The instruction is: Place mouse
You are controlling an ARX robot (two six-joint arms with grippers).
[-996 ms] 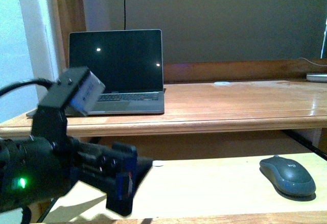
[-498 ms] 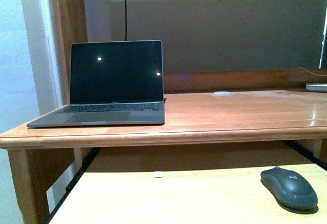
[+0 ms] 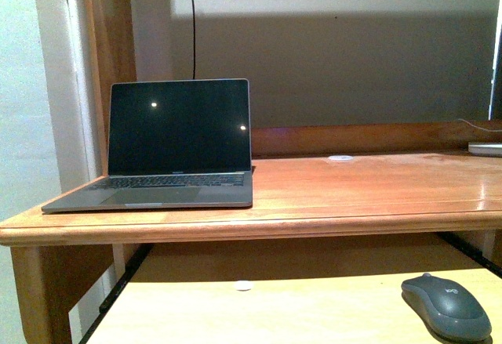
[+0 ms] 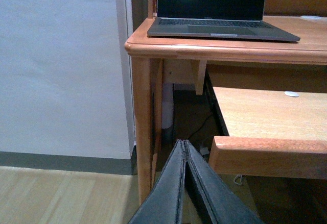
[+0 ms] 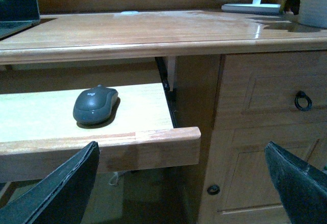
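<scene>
The dark grey mouse (image 3: 447, 306) lies on the pale pull-out shelf (image 3: 274, 316) under the desk top, at its right end. It also shows in the right wrist view (image 5: 95, 104), near the shelf's front edge. My right gripper (image 5: 184, 183) is open and empty, low in front of the shelf's front right corner, a little short of the mouse. My left gripper (image 4: 184, 150) is shut and empty, low beside the desk's left leg (image 4: 143, 127). Neither gripper shows in the front view.
An open dark laptop (image 3: 176, 144) stands on the left of the wooden desk top (image 3: 353, 191). A small white disc (image 3: 340, 157) lies at the back of the desk. Drawers with ring handles (image 5: 303, 100) are right of the shelf. A white wall (image 4: 61, 66) is at left.
The left arm has dropped out of the front view. The front camera has shifted: the desk and laptop sit lower in the picture. The mouse has not moved on the shelf.
</scene>
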